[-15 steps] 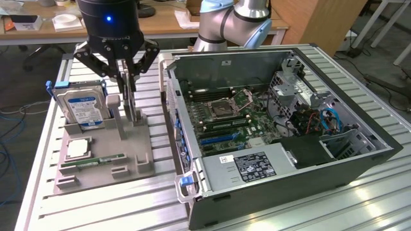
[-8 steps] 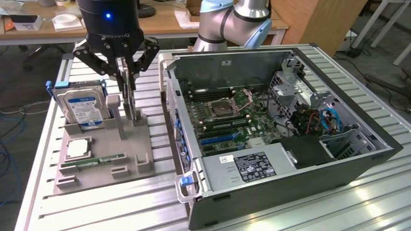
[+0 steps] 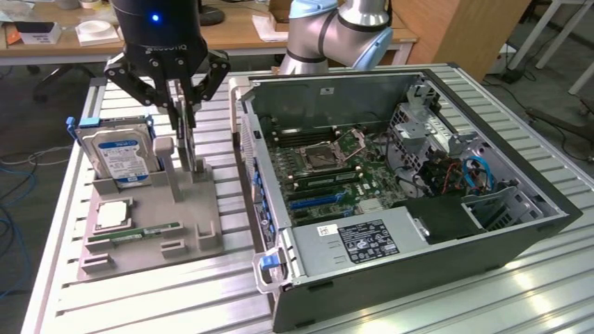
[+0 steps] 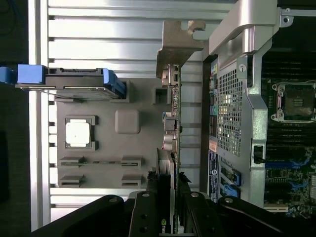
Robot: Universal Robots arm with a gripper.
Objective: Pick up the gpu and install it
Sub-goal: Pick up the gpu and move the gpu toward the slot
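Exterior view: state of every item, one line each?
gpu, upright in parts tray slot, gripped.
end effector, closed on gpu.
hard drive, upright in tray.
CPU, flat in tray recess.
memory stick, on edge in tray slots.
computer case, on its side, panel off.

Bright, even light; glare on table (image 3: 524,282) slats (soft shadows).

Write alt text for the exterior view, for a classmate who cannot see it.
A robot's fingers are closed on the gpu, a thin card standing upright in a grey holder. A hard drive stands in the same holder, and an open computer case lies on the exterior view's right.
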